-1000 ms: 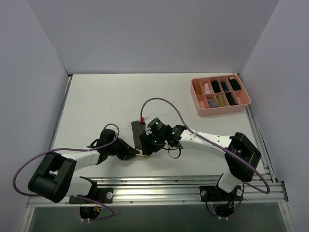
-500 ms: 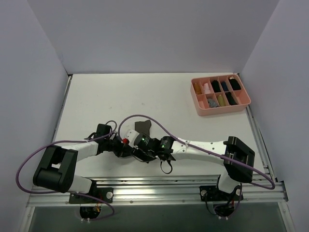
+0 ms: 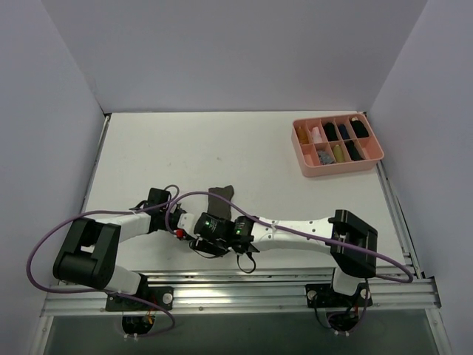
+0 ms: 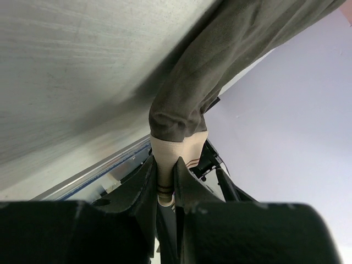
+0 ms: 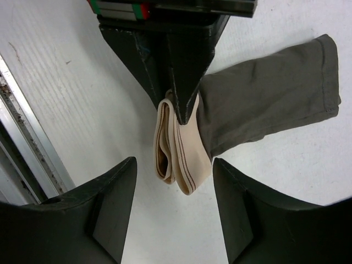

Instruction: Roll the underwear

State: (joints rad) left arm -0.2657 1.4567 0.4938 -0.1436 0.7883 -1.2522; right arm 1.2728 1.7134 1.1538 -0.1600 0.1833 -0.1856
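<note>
Underwear (image 5: 264,99) first: its folded tan waistband (image 5: 184,165) is pinched tight between the narrow jaws of the left pincer (image 4: 165,177), and the olive cloth trails away from those fingertips, lying flat on the white table (image 5: 66,93). Facing it, the right pincer (image 5: 175,165) stands about half open, holding nothing, one finger either side of the waistband with a clear gap on both sides. From above, the olive end pokes out just beyond the two meeting wrists.
</note>
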